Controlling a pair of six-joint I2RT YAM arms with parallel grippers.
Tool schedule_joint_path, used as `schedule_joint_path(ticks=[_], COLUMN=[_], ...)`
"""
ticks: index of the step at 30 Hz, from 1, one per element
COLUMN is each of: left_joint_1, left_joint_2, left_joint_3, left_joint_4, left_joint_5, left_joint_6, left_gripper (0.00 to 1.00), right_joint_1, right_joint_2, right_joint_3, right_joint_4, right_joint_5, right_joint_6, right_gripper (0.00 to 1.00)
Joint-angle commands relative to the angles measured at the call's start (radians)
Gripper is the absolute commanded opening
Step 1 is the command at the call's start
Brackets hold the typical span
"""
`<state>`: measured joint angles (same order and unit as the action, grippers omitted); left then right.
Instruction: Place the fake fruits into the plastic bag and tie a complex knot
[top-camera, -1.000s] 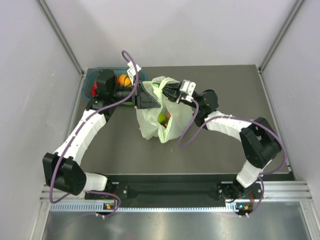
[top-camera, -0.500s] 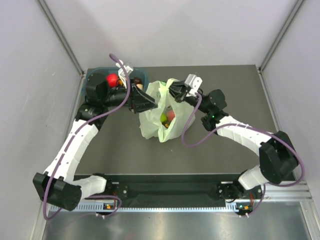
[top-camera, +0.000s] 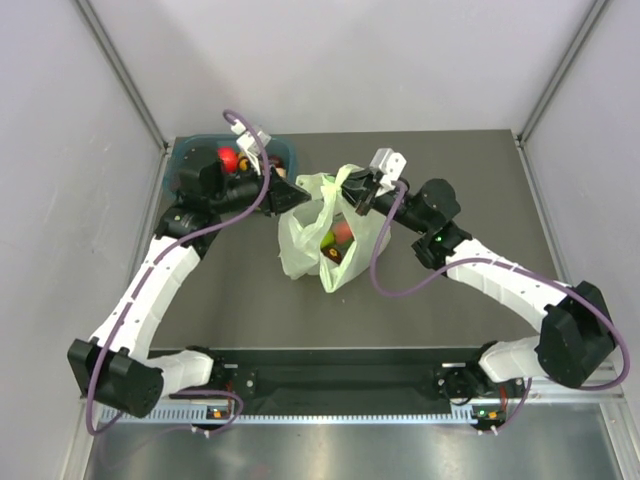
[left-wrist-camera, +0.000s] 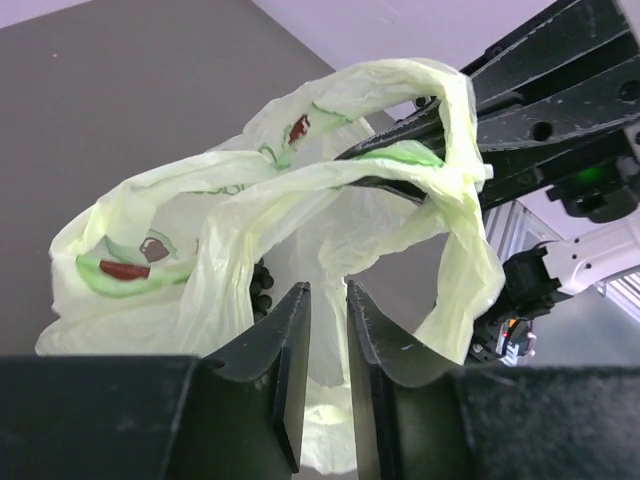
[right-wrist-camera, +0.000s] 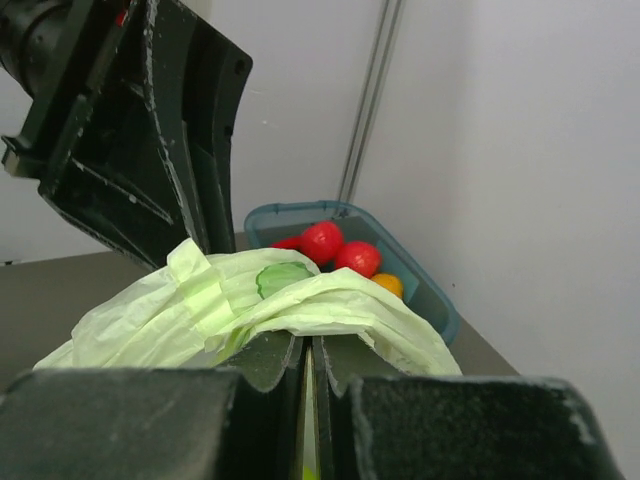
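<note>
Fingers of the right gripper (right-wrist-camera: 307, 345) are pressing shut on a handle strip of the plastic bag (top-camera: 300, 250). At nine o'clock of it, the left gripper (left-wrist-camera: 328, 300) is holding its jaws a narrow slit apart at another loop; whether plastic is pinched cannot be told. The bag is sagging at six o'clock on the table (top-camera: 450, 160), fake fruits (top-camera: 338, 238) inside; others are lying in the tub (top-camera: 185, 155) at ten o'clock.

My arms (top-camera: 160, 280) are white with purple cables (top-camera: 230, 113), the plastic bag (top-camera: 300, 240) is translucent pale green with darker green and dark red printed motifs (left-wrist-camera: 123, 269), the tub (top-camera: 174, 165) teal, its fruits (right-wrist-camera: 322, 242) red and orange, the table (top-camera: 470, 190) dark grey.
</note>
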<state>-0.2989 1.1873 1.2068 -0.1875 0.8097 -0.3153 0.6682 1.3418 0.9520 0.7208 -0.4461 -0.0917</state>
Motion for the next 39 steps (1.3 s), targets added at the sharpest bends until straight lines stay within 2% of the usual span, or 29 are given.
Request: schedule_joint_path(ticks=[1, 8, 15, 18, 20, 23, 29, 33, 39], left_joint_1=[-0.04, -0.15, -0.178, -0.183, -0.187, -0.19, -0.204, -0.21, -0.223], left_joint_2=[0.015, 0.023, 0.034, 0.034, 0.028, 0.021, 0.055, 0.075, 0.135], left_joint_3=[0.034, -0.006, -0.041, -0.078, -0.118, -0.157, -0.159, -0.173, -0.132], left_joint_4=[0.014, 0.056, 0.123, 0.18, 0.277, 0.371, 0.431, 0.548, 0.566], left_joint_5=[-0.035, -0.096, -0.106, -0.098, -0.083, -0.073, -0.079, -0.06, -0.058], left_joint_6=[0.087, 0.196, 0.206, 0.208, 0.206, 0.19, 0.19, 0.156, 0.139], left_gripper=[0.27, 0.43, 0.54, 0.57, 0.6, 0.61, 0.63, 0.62, 0.61], right_joint_1=[0.021, 0.022, 0.022, 0.022, 0.022, 0.022, 0.022, 0.022, 0.022], right_joint_2=[-0.033, -0.044, -0.043, -0.041, -0.044, -0.043, -0.046, -0.047, -0.046], right_joint_3=[0.077, 0.123, 0.156, 0.157, 0.163, 0.175, 0.194, 0.198, 0.209], right_joint_4=[-0.086, -0.195, -0.248, -0.248, -0.26, -0.29, -0.325, -0.336, -0.357], right_joint_5=[0.0, 0.033, 0.038, 0.033, 0.04, 0.049, 0.066, 0.07, 0.083], right_joint_6=[0.026, 0.044, 0.073, 0.086, 0.124, 0.132, 0.161, 0.179, 0.188], right_gripper=[0.0, 0.0, 0.0, 0.0, 0.0, 0.0, 0.0, 0.0, 0.0])
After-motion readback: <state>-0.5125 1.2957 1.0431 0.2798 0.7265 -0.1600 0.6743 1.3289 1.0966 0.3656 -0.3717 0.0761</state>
